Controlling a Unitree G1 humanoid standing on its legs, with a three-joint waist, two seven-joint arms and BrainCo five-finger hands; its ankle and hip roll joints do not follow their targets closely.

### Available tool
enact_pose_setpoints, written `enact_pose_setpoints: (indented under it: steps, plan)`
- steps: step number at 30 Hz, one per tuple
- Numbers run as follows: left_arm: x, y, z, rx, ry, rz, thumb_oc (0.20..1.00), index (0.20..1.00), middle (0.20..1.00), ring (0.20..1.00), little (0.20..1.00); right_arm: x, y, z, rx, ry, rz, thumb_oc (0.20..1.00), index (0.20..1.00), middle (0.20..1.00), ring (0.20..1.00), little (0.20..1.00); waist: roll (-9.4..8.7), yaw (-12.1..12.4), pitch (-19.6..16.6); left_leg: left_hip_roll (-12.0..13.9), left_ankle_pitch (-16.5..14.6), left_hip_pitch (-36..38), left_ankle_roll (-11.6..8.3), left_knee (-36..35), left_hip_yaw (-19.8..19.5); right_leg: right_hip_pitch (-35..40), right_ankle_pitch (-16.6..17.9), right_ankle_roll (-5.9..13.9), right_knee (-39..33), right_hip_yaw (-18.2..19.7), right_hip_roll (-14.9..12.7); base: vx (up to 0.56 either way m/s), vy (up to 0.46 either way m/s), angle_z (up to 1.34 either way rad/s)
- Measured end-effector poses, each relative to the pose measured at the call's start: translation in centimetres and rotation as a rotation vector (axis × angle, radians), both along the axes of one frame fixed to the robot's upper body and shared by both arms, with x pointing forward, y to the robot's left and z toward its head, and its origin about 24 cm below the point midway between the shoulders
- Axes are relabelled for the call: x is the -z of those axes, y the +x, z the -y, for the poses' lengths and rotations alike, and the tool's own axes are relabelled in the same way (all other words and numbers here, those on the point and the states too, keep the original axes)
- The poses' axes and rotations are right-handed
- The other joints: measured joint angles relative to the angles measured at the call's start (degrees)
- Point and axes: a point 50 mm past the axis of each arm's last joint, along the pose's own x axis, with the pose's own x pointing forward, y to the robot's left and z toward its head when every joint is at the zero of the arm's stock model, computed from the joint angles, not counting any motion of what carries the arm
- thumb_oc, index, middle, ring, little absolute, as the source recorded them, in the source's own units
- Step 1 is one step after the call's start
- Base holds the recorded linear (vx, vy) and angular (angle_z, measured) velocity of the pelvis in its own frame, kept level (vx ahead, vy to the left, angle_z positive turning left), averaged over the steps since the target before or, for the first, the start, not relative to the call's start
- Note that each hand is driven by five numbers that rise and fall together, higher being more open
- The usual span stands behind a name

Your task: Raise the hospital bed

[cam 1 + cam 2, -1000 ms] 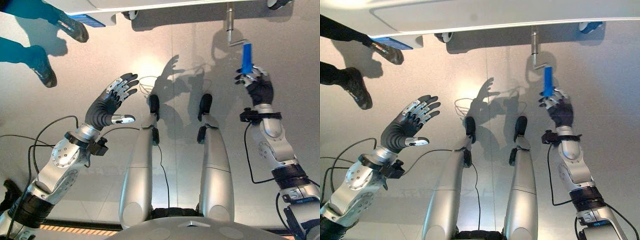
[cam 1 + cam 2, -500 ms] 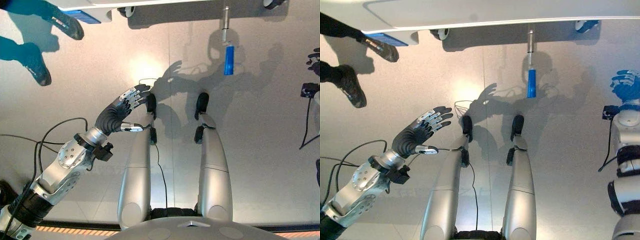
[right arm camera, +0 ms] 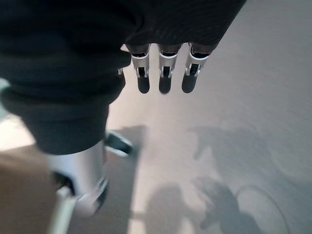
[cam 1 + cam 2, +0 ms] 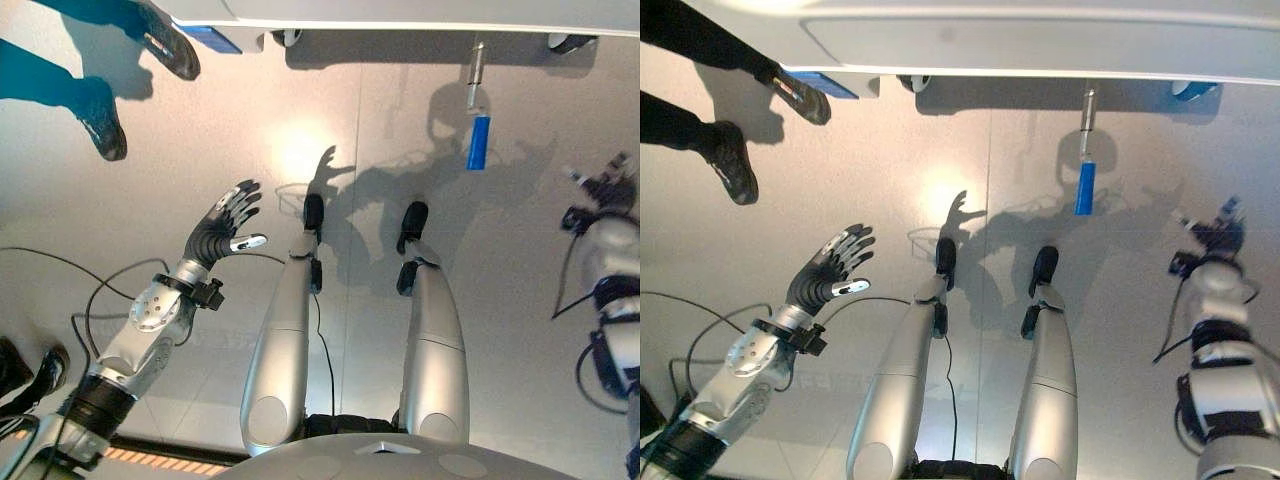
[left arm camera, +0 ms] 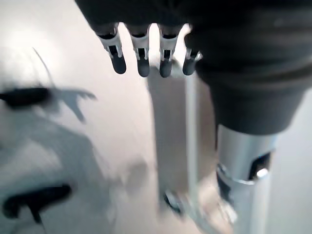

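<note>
Looking down in the left eye view, the blue crank handle point(image 4: 479, 143) hangs free below the hospital bed point(image 4: 420, 12) edge, on a short metal shaft point(image 4: 475, 70). Its long axis runs toward the robot, the free blue end pointing at it. The left hand point(image 4: 222, 225) hovers over the floor point(image 4: 180, 150), fingers spread and empty. The right hand point(image 4: 603, 190) sits well to the handle's right, holding nothing. A person's shoes point(image 4: 100, 125) stand nearby.

In the right eye view, handle and right hand point(image 4: 1212, 236) are well apart.

The left wrist view shows straight fingers point(image 5: 141, 53) above bare floor.

The right wrist view shows the same: straight, relaxed fingers point(image 3: 163, 73), nothing between them.

The step appears to be releasing and retreating: the right hand has let go of the blue grip and is moving away from it.
</note>
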Motion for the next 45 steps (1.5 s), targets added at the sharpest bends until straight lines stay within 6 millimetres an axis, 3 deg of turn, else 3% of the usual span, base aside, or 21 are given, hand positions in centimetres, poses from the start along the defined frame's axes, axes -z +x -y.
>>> enact_pose_setpoints:
  steps: [2, 6, 8, 11, 15, 21, 26, 35, 45]
  plan:
    - [2.6, -0.9, -0.4, -0.031, 0.073, -0.103, 1.0, 1.0, 1.0, 1.0, 1.0, 3.7, -2.3, -1.3, 0.022, 0.064, -0.087, 1.0, 1.0, 1.0, 1.0, 1.0, -0.01, -1.4, 0.0, 0.1, 0.2, 3.4, -0.14, -1.3, 0.1, 3.1, -0.1, 0.15, -1.0, -0.1, 0.2, 0.04, -0.022, -0.01]
    - [6.5, -2.4, -1.1, -0.085, 0.196, -0.265, 1.0, 1.0, 1.0, 1.0, 1.0, 8.1, -5.5, -3.6, 0.026, 0.129, -0.21, 1.0, 1.0, 1.0, 1.0, 1.0, -0.07, -3.0, -0.2, 0.6, 0.3, 12.3, -0.24, -4.9, -0.1, 12.3, 0.0, 0.09, -5.1, -0.8, 0.8, 0.01, -0.001, -0.02]
    - [7.5, -3.0, -1.0, -0.083, 0.229, -0.314, 1.0, 1.0, 1.0, 1.0, 1.0, 9.1, -6.7, -3.9, 0.02, 0.129, -0.249, 1.0, 1.0, 1.0, 1.0, 1.0, -0.1, -3.2, -0.3, 0.8, 0.2, 15.2, -0.31, -5.8, 0.1, 15.4, 0.5, 0.18, -6.6, -0.9, 1.0, 0.05, -0.013, -0.1]
    - [10.5, -4.8, -0.9, -0.129, 0.268, -0.458, 1.0, 1.0, 1.0, 1.0, 1.0, 11.8, -10.0, -4.7, 0.021, 0.152, -0.357, 1.0, 1.0, 1.0, 1.0, 1.0, -0.26, -3.7, -0.5, 1.3, 0.6, 26.9, -0.48, -10.2, 0.2, 27.6, 1.1, 0.7, -11.6, -2.5, 1.5, 0.05, -0.016, 0.01]
    - [12.4, -7.7, -1.9, -0.169, 0.294, -0.584, 1.0, 1.0, 1.0, 1.0, 1.0, 13.5, -12.6, -5.2, -0.024, 0.147, -0.47, 1.0, 1.0, 1.0, 1.0, 1.0, -0.79, -4.4, -6.9, 1.8, 1.5, 31.8, -0.77, -14.4, -0.1, 33.0, 2.6, 0.38, -16.6, -3.8, 2.2, 0.03, -0.009, 0.02]
    - [13.5, -9.2, -1.9, -0.133, 0.346, -0.661, 1.0, 1.0, 1.0, 1.0, 1.0, 15.1, -15.5, -5.3, -0.095, 0.11, -0.632, 1.0, 1.0, 1.0, 1.0, 1.0, -1.33, -4.6, -15.0, 2.3, 1.7, 38.1, -0.86, -18.7, 0.5, 40.1, 3.9, 0.56, -22.4, -4.4, 2.8, 0.03, 0.01, -0.02]
    - [14.9, -12.4, -1.6, -0.127, 0.343, -0.761, 1.0, 1.0, 1.0, 1.0, 1.0, 17.2, -20.0, -6.4, -0.151, 0.134, -0.81, 1.0, 1.0, 1.0, 1.0, 1.0, -2.42, -4.5, -22.8, 2.7, 2.0, 44.3, -1.16, -23.1, 0.7, 45.9, 4.0, 0.93, -26.6, -4.9, 3.7, 0.05, 0.02, -0.02]
    - [16.2, -15.6, -1.0, -0.123, 0.337, -0.87, 1.0, 1.0, 1.0, 1.0, 1.0, 18.3, -23.6, -7.7, -0.191, 0.171, -0.906, 1.0, 1.0, 1.0, 1.0, 1.0, -2.54, -4.6, -27.0, 3.1, 2.3, 49.1, -1.41, -26.2, 1.1, 50.6, 4.6, 0.94, -29.8, -4.9, 4.1, 0.03, 0.022, -0.01]
    - [16.7, -16.5, -0.3, -0.123, 0.32, -0.911, 1.0, 1.0, 1.0, 1.0, 1.0, 18.8, -24.1, -9.0, -0.279, 0.168, -0.963, 1.0, 1.0, 1.0, 1.0, 1.0, -2.75, -4.4, -28.3, 3.7, 2.0, 50.4, -1.73, -26.3, 1.8, 52.3, 4.7, 0.56, -30.5, -4.7, 4.7, 0.0, 0.006, -0.01]
